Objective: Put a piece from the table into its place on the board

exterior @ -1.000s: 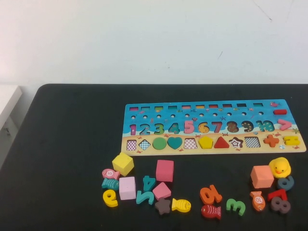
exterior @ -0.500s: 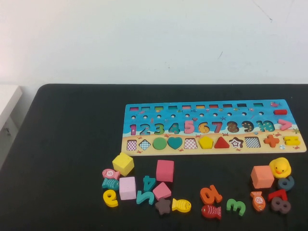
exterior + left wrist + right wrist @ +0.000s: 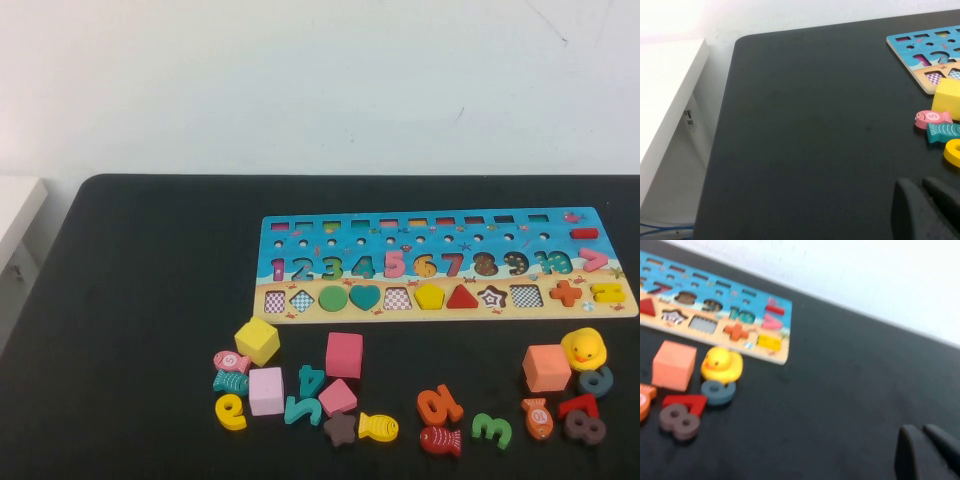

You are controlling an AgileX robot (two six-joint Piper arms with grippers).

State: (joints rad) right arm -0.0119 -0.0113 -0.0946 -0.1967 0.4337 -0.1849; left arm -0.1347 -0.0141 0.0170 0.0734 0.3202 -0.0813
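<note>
- The yellow pentagon piece [image 3: 429, 296] already sits in its slot in the sandy lower strip of the board [image 3: 440, 222], between a checkered empty slot on its left and the red triangle [image 3: 461, 296] on its right. By my judgement the task is finished, or almost.
- The left tool [image 3: 920, 210] shows only in its wrist view, as two dark fingers close together with a thin gap. It holds nothing and hangs over bare tabletop [image 3: 140, 300], to the left of the loose pieces.
- The right tool [image 3: 922, 452] is fully closed and empty. It is over bare tabletop to the right of the board, away from the rubber duck [image 3: 722, 365] and the orange cube [image 3: 674, 365].
- Neither arm appears in the high view, so both seem pulled back to the near side.
- Risk: if an arm goes out again for another piece, it could push the board, because the board lies free on the tabletop. A push could lift the pentagon out of its slot.
- Risk: the loose pieces near the board are crowded. The yellow cube [image 3: 257, 341] and the yellow fish [image 3: 377, 427] have the same colour as the pentagon, so a wrong choice is possible.
- Risk: closed fingers that come down on a piece would only slide it away, not grasp it.
</note>
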